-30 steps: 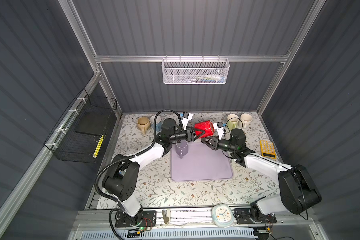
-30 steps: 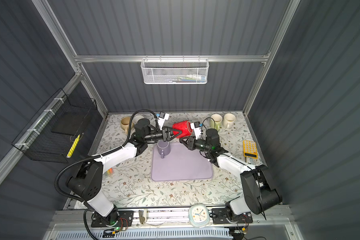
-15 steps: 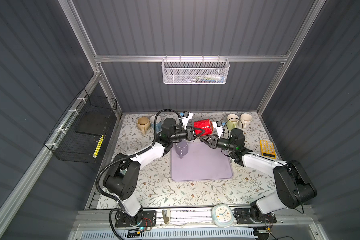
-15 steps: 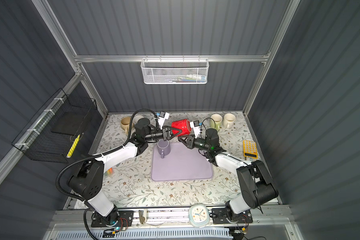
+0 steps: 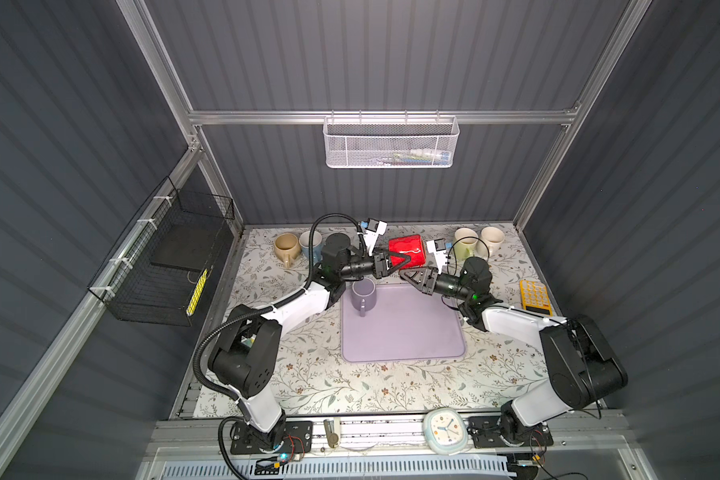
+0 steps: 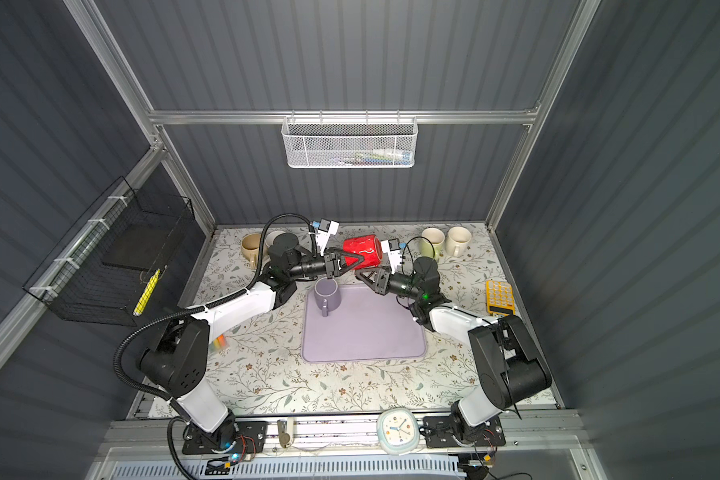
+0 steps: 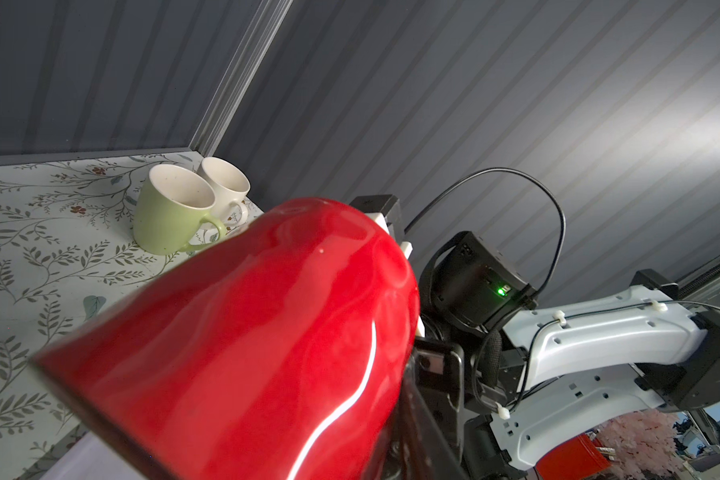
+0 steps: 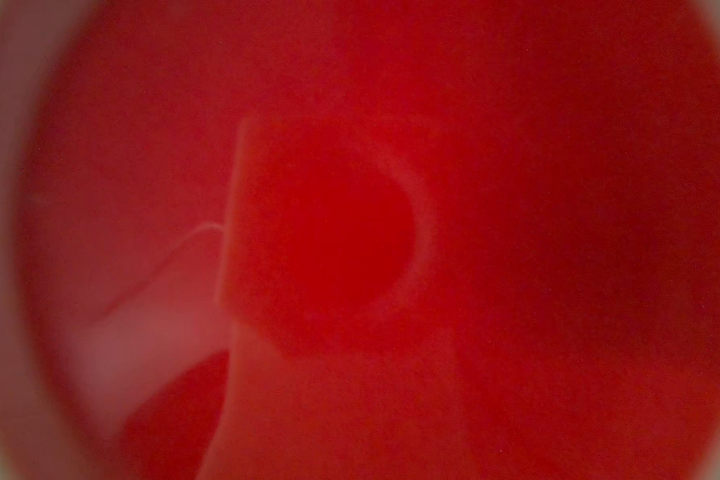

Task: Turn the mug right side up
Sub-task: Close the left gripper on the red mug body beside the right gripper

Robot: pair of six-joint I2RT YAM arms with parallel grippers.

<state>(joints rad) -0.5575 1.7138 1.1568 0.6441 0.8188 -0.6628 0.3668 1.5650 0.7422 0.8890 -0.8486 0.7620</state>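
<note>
Floral table [image 5: 308, 374], right hand [image 5: 402, 275] clamping red mug [image 5: 410, 249]

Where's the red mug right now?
In both top views the red mug is at back centre, tipped on its side between the left pincer and the right pincer, just past the purple mat's far edge.

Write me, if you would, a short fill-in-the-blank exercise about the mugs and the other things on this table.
1. The lifted mug is ____ in colour.
2. The purple mug stands upright on the purple ____.
3. The green mug and the white mug stand side by side, both right side ____.
4. The calculator is ____ in colour.
Missing words: red; mat; up; yellow.
</note>
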